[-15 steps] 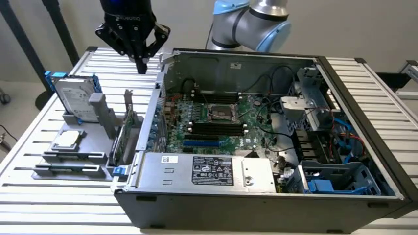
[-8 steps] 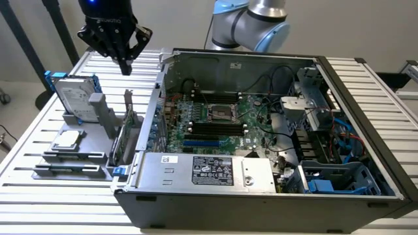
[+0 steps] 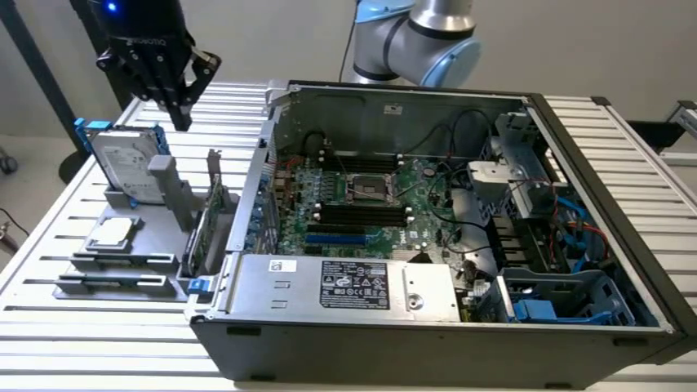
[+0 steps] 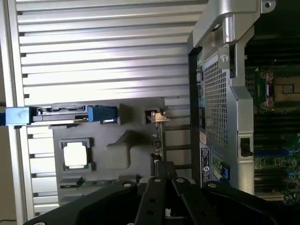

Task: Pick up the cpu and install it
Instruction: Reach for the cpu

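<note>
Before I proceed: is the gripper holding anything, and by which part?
Nothing. The gripper is shut and empty; the cpu lies in its holder.

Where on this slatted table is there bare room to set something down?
Bare slats lie between the grey holder and the table edge nearest the camera, and at the exterior view's right of the computer case. Crowded: the holder, carrying hard drive and cpu, and the case's inside.

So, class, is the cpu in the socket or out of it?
Out. The cpu lies flat in the grey holder outside the case; the socket looks empty.
</note>
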Robot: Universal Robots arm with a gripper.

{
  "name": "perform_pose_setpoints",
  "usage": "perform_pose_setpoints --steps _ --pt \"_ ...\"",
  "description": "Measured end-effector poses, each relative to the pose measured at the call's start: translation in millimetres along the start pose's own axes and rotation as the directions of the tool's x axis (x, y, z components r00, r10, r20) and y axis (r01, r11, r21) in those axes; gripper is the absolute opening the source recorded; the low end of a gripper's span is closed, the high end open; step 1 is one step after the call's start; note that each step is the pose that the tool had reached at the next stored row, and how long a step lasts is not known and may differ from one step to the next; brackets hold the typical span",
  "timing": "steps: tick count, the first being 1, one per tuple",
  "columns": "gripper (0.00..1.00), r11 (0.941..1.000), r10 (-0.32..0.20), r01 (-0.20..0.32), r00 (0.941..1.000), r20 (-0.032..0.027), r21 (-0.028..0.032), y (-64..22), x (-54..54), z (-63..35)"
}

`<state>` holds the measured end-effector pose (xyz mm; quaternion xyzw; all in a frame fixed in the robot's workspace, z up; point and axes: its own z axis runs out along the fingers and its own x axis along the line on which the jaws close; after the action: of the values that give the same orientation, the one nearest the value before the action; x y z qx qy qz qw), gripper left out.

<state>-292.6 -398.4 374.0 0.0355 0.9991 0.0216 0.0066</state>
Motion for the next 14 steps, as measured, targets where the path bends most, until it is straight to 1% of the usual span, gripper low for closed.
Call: perform_pose_setpoints --steps 14 --pt "0.11 1.0 0.0 0.0 1.0 -0.0033 0.006 -4.7 63.8 12.4"
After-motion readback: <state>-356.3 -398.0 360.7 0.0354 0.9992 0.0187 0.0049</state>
